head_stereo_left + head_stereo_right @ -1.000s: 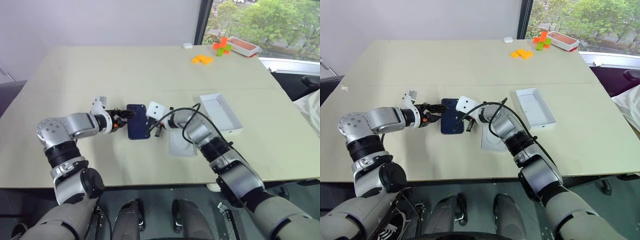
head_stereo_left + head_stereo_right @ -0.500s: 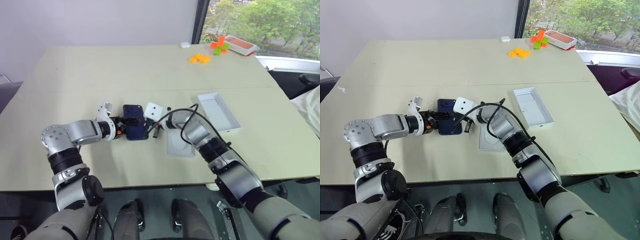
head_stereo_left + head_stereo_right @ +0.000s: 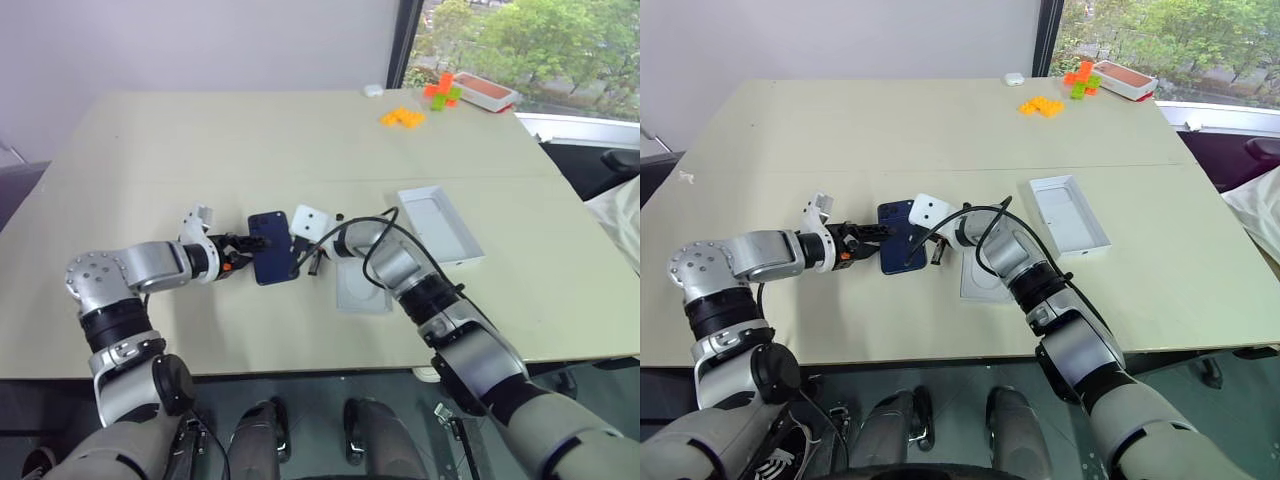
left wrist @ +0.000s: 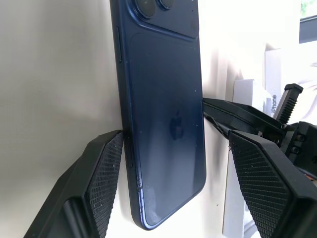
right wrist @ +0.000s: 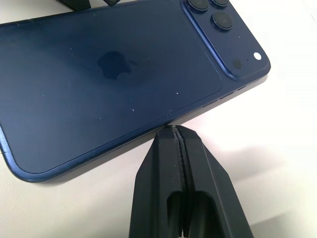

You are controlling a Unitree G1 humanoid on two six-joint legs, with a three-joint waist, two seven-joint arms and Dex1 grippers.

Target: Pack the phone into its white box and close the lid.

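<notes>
We see the phone [image 3: 270,260] lying back-up on the table [image 3: 200,140], near its middle, its camera cluster toward the far end. The left gripper [image 4: 171,173] comes in from the phone's left side with its fingers [image 4: 104,183] spread open; one pad sits against the phone's long edge, the other reaches out over the phone's back, short of the opposite edge, so the phone is not straddled and we cannot call it gripped. The right gripper [image 5: 177,136] is on the phone's right side, its two fingers pressed fully together and holding nothing, the joined tips touching or just beside the phone's long edge about midway along. Just right of the phone and under the right arm lies a thin white insert [image 3: 362,290], flat on the table. Further right, well apart from the phone, sits the white box [image 3: 440,226], open and upward-facing, nothing in it. At the far right corner of the table we see a scatter of orange blocks [image 3: 404,118], some orange and green pieces [image 3: 442,90], a red-and-white tray [image 3: 487,92] and a small white object [image 3: 373,90].
</notes>
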